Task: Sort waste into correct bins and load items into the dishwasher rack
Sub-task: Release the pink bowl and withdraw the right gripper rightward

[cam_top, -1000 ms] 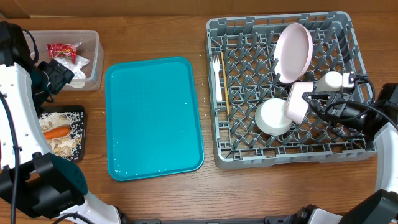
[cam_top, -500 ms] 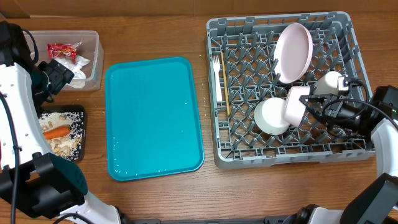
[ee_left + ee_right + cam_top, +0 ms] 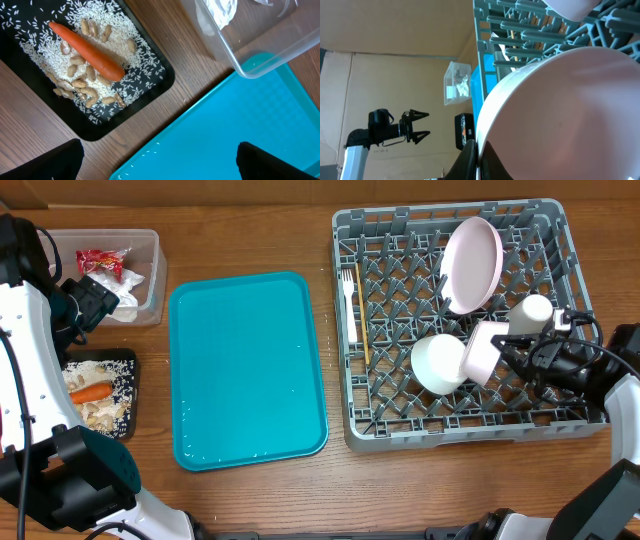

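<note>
My right gripper [image 3: 508, 352] is shut on the rim of a pinkish bowl [image 3: 483, 350], which it holds tilted on its side inside the grey dishwasher rack [image 3: 450, 435]. The bowl leans against a white bowl [image 3: 438, 365]. In the right wrist view the pinkish bowl [image 3: 570, 110] fills the lower right of the frame, with the right gripper [image 3: 479, 150] pinching its edge. Also in the rack are the large plate [image 3: 472, 264], a white cup [image 3: 530, 310], a fork [image 3: 349, 292] and a wooden stick [image 3: 362, 330]. My left gripper [image 3: 160, 152] hangs open and empty above the black tray [image 3: 165, 75], which holds the carrot [image 3: 87, 50] and rice.
A teal serving tray [image 3: 247, 370] lies at the table's middle with a few rice grains on it. The clear tub [image 3: 152, 275] at the back left holds a red wrapper [image 3: 100, 260] and a white napkin [image 3: 127, 300]. The black tray [image 3: 130, 395] sits in front of it.
My right gripper has shifted the pinkish bowl slightly left and back right, tilting it against the white bowl. The left arm has not moved.
</note>
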`<action>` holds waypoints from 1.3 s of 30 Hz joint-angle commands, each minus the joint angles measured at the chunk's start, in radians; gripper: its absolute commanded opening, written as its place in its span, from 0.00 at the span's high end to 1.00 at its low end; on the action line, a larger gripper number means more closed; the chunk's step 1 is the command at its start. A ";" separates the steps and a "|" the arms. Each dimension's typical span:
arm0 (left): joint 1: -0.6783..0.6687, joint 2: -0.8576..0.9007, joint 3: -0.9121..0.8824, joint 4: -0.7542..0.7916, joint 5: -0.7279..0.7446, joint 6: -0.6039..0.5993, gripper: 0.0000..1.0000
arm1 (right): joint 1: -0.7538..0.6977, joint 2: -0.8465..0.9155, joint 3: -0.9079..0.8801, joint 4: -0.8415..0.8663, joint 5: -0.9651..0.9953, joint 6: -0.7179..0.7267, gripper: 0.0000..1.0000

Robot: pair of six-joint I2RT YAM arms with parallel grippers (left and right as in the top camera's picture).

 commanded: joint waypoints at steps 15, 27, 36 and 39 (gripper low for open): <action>-0.002 -0.013 0.005 0.000 -0.013 -0.012 0.00 | -0.002 0.004 0.225 -0.266 0.476 0.012 0.95; -0.002 -0.013 0.005 0.000 -0.013 -0.012 0.00 | -0.001 -0.018 0.340 -0.361 0.859 0.213 0.55; -0.002 -0.013 0.005 0.000 -0.013 -0.012 0.00 | -0.001 -0.018 0.615 -0.549 0.964 0.241 0.12; -0.002 -0.013 0.005 0.000 -0.013 -0.012 0.00 | 0.016 -0.025 0.654 -0.586 0.921 0.229 0.11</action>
